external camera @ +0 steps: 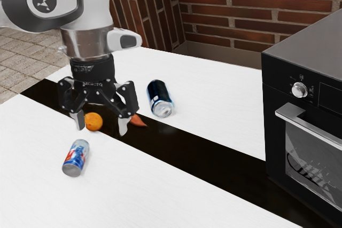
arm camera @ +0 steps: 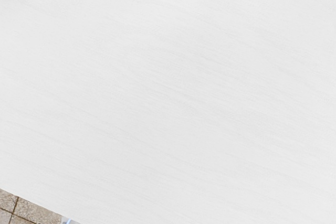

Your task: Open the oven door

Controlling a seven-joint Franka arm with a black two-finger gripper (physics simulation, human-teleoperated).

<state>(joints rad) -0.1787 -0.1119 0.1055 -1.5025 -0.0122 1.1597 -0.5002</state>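
Observation:
The black gripper [external camera: 101, 124] hangs over the table at the exterior view's left, its two fingers wide apart with nothing held between them. Far from it, at the exterior view's right edge, stands a black oven [external camera: 275, 132]. The oven door [external camera: 315, 158] is closed, with a glass pane and a silver bar handle [external camera: 312, 126] across its top. A round silver knob [external camera: 299, 90] sits above the handle. Part of the door is cut off by the view's edge.
On the white table [external camera: 214, 190], an orange [external camera: 94, 122] and a reddish-orange pointed thing [external camera: 138, 120] appear around the gripper. A blue-and-silver can [external camera: 76, 158] lies nearer the camera, a dark can [external camera: 160, 99] farther back. The wrist view shows white tabletop [arm camera: 168, 87] and paving [arm camera: 31, 211].

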